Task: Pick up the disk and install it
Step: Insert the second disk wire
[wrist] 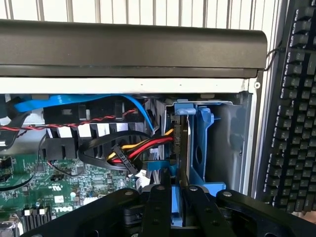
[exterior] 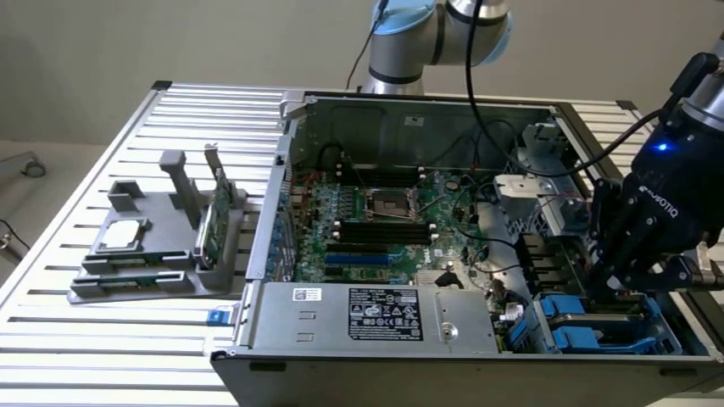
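The exterior view takes in the whole bench, a slatted metal surface carrying an open computer case and, towards the exterior view's left, a grey holder with a small square silver chip lying flat and a thin green circuit card standing on edge. In that view the pincer is down inside the case at the exterior view's right, above the blue drive bays.

The wrist view looks close into that corner: the pincer has its two black fingers drawn narrow around the edge of the disk, gripping it (the fingers sit hard against either side of its blue frame). The disk stands on edge inside a blue bay, its long axis running away from the camera towards the case wall. A black keyboard lies outside the case at the wrist view's right.

Within the case, a motherboard covers the floor, a power supply with a white label sits at the near edge, and red, yellow and black cables plus a blue ribbon run next to the bay.
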You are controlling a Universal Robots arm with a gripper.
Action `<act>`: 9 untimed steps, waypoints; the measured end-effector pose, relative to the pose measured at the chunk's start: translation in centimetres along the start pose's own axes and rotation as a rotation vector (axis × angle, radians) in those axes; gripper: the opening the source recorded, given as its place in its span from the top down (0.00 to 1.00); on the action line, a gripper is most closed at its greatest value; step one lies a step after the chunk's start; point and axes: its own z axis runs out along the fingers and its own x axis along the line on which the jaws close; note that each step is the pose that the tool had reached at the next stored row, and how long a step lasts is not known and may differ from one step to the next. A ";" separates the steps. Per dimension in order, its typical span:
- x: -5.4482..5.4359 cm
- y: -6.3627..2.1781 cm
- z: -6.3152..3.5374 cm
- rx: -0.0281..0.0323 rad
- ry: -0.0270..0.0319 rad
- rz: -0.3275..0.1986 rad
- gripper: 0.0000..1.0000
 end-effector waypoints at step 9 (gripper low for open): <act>0.0 0.46 0.09 0.0036 0.0011 -0.001 0.84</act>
